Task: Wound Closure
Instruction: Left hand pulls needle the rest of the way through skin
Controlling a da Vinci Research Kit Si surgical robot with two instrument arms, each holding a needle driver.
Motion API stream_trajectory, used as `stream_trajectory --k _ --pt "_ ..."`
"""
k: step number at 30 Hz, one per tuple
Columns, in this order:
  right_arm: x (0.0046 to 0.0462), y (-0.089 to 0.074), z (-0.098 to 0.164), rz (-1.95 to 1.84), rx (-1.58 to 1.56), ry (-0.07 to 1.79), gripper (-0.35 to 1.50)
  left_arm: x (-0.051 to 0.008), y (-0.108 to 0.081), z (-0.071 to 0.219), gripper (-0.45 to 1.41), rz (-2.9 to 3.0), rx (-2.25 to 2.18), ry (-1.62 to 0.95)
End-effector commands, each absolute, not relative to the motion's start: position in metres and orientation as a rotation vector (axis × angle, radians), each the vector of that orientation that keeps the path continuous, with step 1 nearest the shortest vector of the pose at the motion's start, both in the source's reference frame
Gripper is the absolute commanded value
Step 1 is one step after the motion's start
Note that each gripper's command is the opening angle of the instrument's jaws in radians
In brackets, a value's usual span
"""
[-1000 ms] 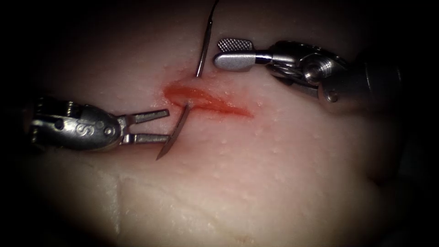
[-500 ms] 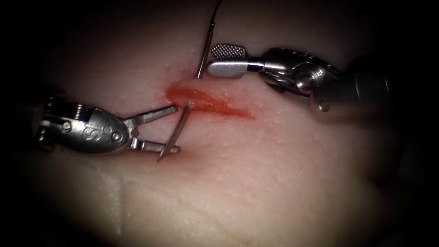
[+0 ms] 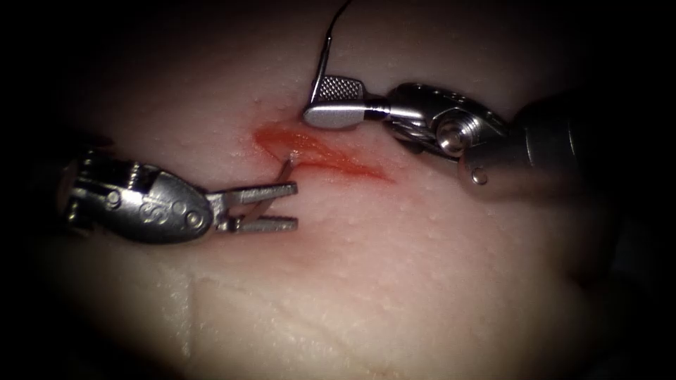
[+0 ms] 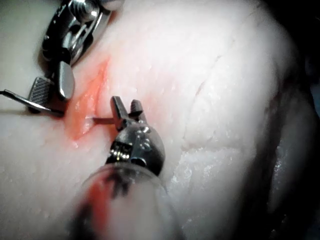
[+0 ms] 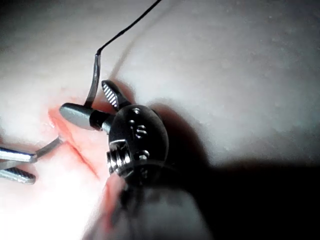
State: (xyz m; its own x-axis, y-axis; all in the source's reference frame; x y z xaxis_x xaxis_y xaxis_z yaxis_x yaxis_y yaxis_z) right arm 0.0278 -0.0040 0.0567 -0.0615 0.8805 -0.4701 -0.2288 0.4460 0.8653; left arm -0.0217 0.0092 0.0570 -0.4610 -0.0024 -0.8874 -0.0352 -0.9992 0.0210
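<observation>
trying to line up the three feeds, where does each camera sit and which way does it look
Endoscope view: above and in front of the cut, looking down on the tissue; left hand enters from the picture's left, right hand from its right.
Left wrist view: rides on the left arm, looking along its shaft at its own hand, with the right hand beyond.
Right wrist view: rides on the right arm, looking along its shaft at its own hand.
Shared: all three show the needle emerging from the cut.
</observation>
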Motion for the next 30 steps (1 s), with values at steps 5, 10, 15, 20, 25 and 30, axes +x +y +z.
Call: stream_trajectory --k 5,10,15,20,25,30 --pt "0.0285 -0.0049 0.0569 1.019 0.652 1.329 0.94 -0.0223 0.0085 0.0575 -0.45 2.622 -1.6 -0.004" --pt "0.0286 -0.005 0.0568 1.019 0.654 1.329 0.91 -0.0225 0.0083 0.0563 -0.45 2.548 -1.604 -0.126" --pt "0.0287 -0.0053 0.0566 1.017 0.656 1.333 0.89 -0.0228 0.0085 0.0535 -0.45 2.446 -1.65 -0.327" --pt "0.0286 -0.0055 0.0565 1.015 0.658 1.333 0.88 -0.0221 0.0101 0.0509 -0.45 2.368 -1.629 -0.582" --pt "0.0285 -0.0057 0.0565 1.021 0.669 1.331 0.86 -0.021 0.012 0.0497 -0.45 2.298 -1.618 -0.689" --pt "0.0277 -0.006 0.0563 1.022 0.686 1.328 0.86 -0.0198 0.0126 0.0484 -0.45 2.266 -1.614 -0.745"
